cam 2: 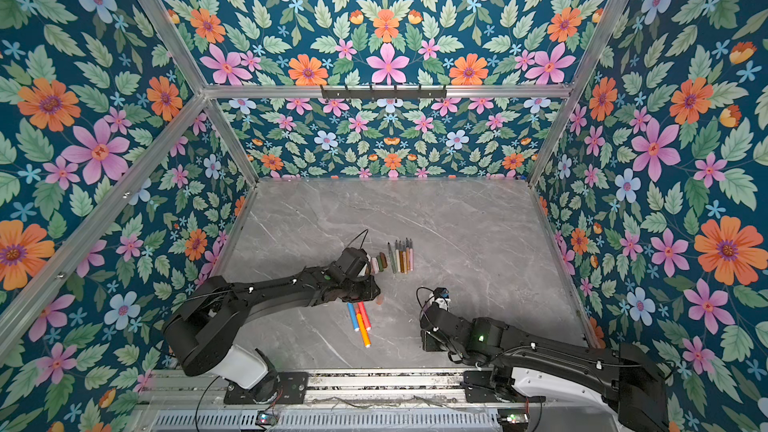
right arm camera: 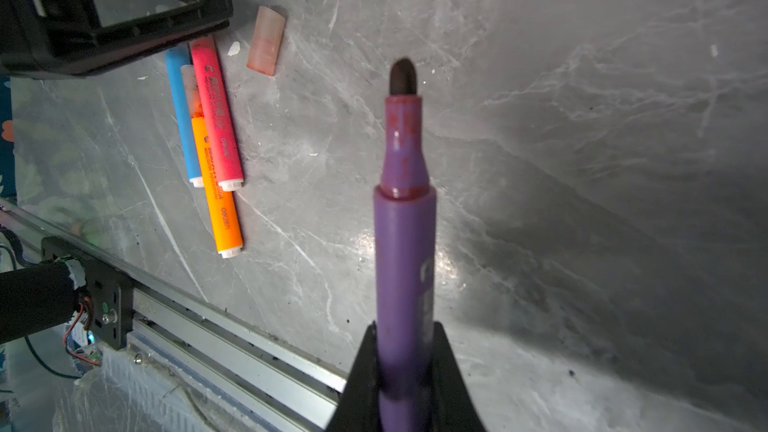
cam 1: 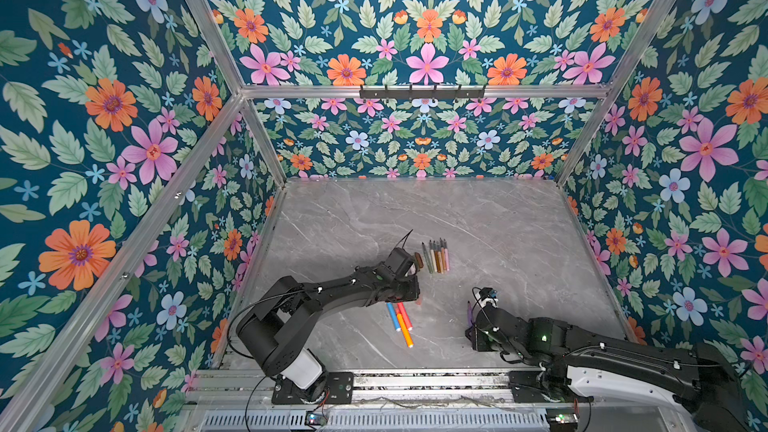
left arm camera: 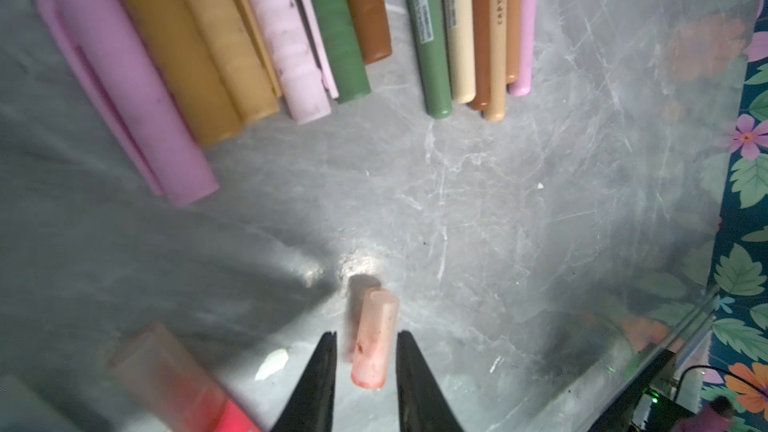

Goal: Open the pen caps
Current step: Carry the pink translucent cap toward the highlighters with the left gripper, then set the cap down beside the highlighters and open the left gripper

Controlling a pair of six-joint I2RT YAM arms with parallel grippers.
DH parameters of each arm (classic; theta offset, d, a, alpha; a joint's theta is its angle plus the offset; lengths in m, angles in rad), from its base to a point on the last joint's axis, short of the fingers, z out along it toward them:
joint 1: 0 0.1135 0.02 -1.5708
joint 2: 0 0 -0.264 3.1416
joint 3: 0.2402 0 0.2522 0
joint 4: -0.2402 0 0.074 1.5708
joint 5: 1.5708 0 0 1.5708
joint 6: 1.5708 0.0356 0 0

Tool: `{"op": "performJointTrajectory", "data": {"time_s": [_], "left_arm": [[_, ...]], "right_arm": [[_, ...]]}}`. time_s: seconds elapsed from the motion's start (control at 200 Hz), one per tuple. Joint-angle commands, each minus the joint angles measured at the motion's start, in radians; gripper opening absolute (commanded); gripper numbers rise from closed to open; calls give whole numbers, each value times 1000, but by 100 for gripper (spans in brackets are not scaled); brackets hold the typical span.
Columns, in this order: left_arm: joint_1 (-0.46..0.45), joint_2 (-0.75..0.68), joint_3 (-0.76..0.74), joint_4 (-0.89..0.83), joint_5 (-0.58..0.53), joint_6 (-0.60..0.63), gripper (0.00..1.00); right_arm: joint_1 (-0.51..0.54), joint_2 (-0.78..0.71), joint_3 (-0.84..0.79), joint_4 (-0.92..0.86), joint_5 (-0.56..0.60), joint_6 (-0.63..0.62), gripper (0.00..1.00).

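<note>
My left arm (cam 1: pixel 332 291), right arm (cam 1: pixel 602 353): matte black, white shells (cam 1: pixel 305 367) by rail (cam 1: pixel 428 382), thin black cables (cam 1: pixel 404 239), green light (cam 1: pixel 543 338) on each.

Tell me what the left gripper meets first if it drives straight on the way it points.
Probably the translucent reddish pen cap: it lies between the left gripper's open jaws and reaches past their tips. Beyond it the marble table looks bare up to the row of caps.
</note>
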Motion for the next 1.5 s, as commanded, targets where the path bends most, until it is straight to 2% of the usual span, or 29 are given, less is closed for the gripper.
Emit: {"op": "performJointTrajectory", "data": {"time_s": [0.0,0.275,1.495], "left_arm": [[1,-11,-23,-6,8,5,33],[-3,-48,-100,124,94,-45,52],[-18,-3,-105,233,189,-96,54]], "right_arm": [[0,11,9,25,1,-14,0],[0,24,7,36,-7,-14,0],[0,28,-11,55,-12,-6,0]]}}
